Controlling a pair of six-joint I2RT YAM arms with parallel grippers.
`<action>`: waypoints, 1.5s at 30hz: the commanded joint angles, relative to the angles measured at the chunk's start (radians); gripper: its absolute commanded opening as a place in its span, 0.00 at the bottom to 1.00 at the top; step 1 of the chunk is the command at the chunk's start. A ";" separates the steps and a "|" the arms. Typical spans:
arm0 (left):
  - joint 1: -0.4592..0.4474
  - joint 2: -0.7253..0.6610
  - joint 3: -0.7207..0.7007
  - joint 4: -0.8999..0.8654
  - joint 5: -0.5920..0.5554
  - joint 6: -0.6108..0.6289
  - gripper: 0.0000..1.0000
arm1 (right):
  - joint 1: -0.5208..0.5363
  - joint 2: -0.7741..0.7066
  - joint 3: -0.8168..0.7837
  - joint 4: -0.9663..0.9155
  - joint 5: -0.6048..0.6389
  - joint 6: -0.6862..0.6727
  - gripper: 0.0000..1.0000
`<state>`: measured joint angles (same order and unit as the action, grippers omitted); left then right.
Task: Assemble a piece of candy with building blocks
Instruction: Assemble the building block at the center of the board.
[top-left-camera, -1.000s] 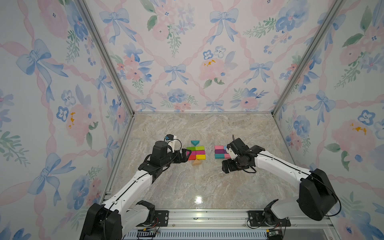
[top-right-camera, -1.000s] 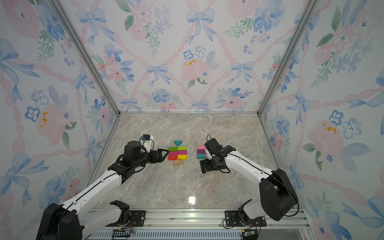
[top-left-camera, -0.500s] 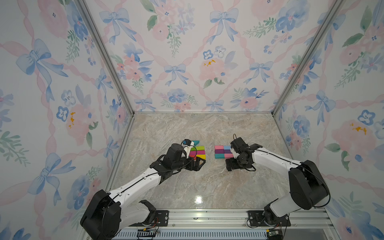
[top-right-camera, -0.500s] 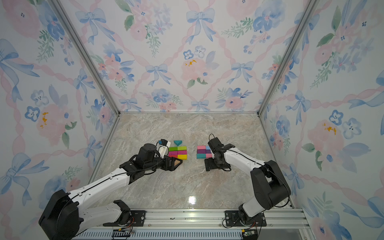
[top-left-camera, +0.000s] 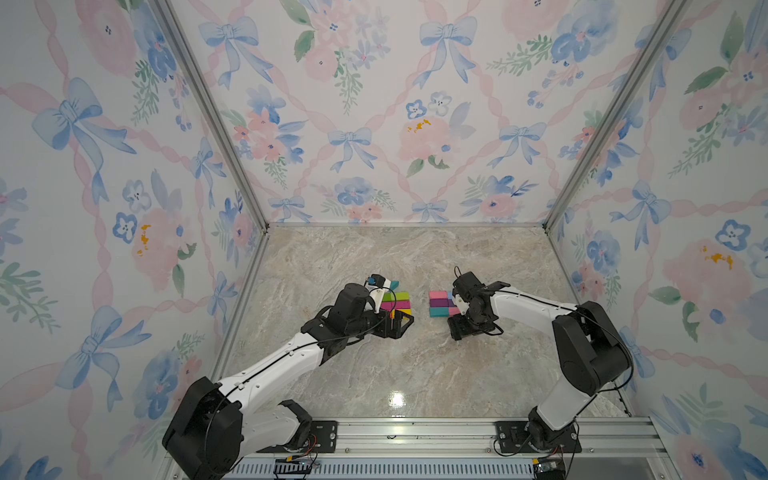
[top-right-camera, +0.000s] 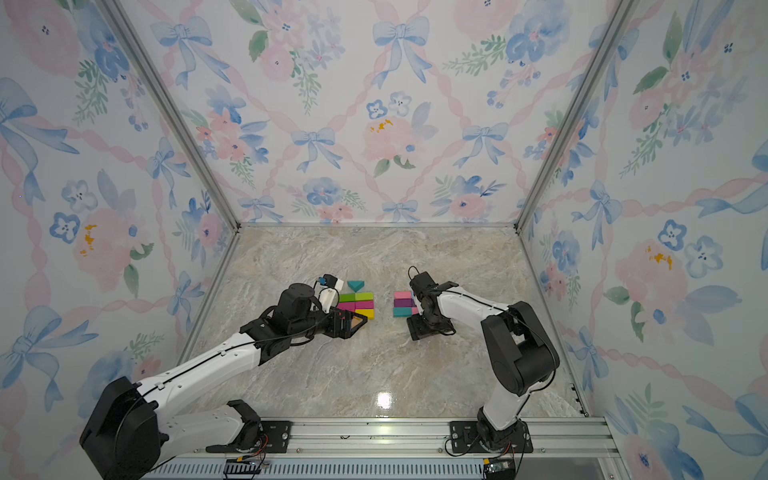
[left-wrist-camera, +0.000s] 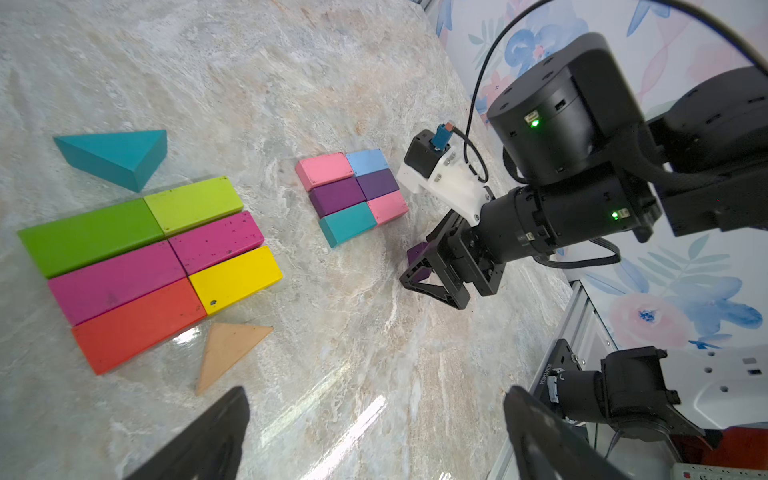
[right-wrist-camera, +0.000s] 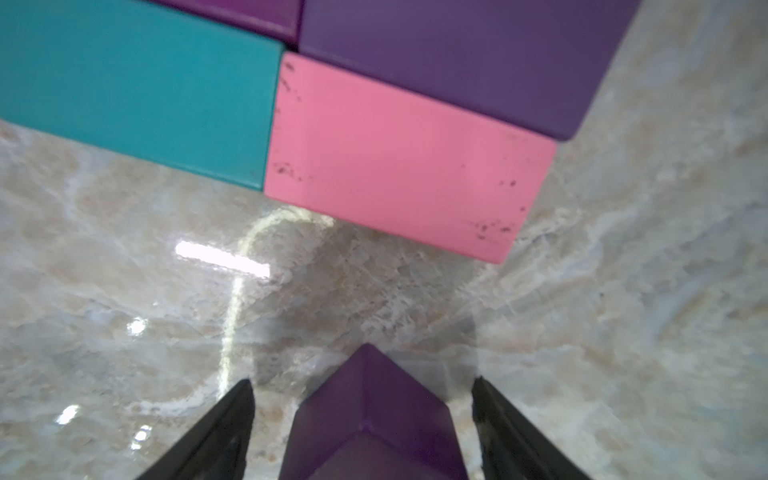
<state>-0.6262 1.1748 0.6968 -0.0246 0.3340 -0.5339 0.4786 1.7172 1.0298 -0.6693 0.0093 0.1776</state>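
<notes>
Two flat clusters of building blocks lie on the marble. The larger cluster (left-wrist-camera: 166, 249) holds green, lime, magenta, red and yellow bars, with a teal wedge (left-wrist-camera: 116, 156) beside it and a tan triangle (left-wrist-camera: 226, 349) at its near edge. The smaller cluster (left-wrist-camera: 351, 193) is pink, light blue, purple and teal. My left gripper (left-wrist-camera: 376, 392) is open over bare marble by the tan triangle (top-right-camera: 355, 321). My right gripper (right-wrist-camera: 362, 381) straddles a purple wedge (right-wrist-camera: 370, 419) just in front of the smaller cluster (top-left-camera: 440, 303); a gap shows on each side of the wedge.
Floral-papered walls (top-left-camera: 374, 124) enclose the marble floor (top-left-camera: 415, 374) on three sides. An aluminium rail (top-left-camera: 415, 432) with both arm bases runs along the front edge. The two grippers (top-left-camera: 399, 324) (top-left-camera: 457, 328) sit close together near the middle.
My left gripper has travelled right along the front of the larger cluster to the tan triangle. The right gripper's jaws have narrowed around the purple wedge.
</notes>
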 joint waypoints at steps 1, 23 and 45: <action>-0.005 0.011 0.026 -0.007 0.000 0.018 0.98 | -0.004 0.006 0.016 -0.028 0.012 -0.019 0.79; 0.042 -0.011 0.011 -0.006 0.002 0.017 0.98 | 0.077 0.028 0.035 -0.069 0.066 0.013 0.57; 0.169 -0.083 -0.045 -0.009 0.077 0.032 0.98 | 0.112 0.130 0.105 0.000 0.044 0.166 0.52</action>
<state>-0.4713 1.1114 0.6556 -0.0246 0.3794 -0.5301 0.5827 1.8034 1.1347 -0.6960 0.0570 0.3042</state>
